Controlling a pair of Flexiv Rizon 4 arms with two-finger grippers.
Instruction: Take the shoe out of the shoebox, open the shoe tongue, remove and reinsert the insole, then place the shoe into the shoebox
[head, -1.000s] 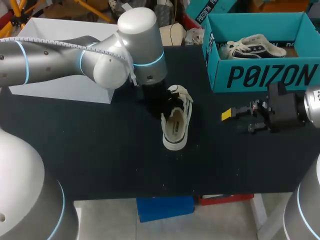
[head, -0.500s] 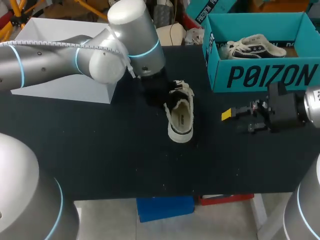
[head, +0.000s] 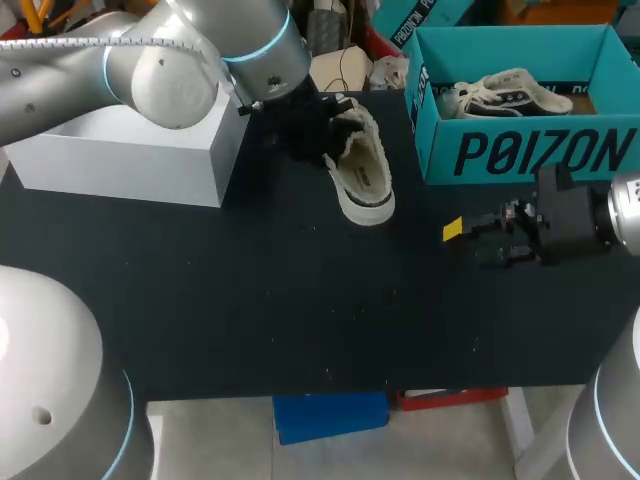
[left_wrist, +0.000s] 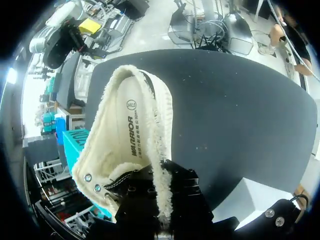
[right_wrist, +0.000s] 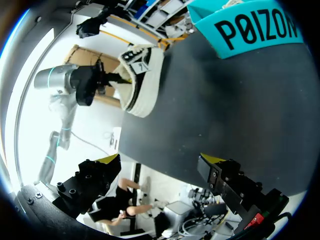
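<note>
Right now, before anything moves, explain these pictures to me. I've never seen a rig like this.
Two robot arms stand at a black table. One picture looks down from overhead; the two round ones come from cameras on each wrist. The left gripper is shut on the edge of a cream shoe, seen close up in its own wrist view. The right gripper is open and holds nothing. On the table stand a teal shoebox with a second shoe inside, and a white box.

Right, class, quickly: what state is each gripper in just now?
Left gripper: shut on the shoe.
Right gripper: open, holding nothing.
</note>
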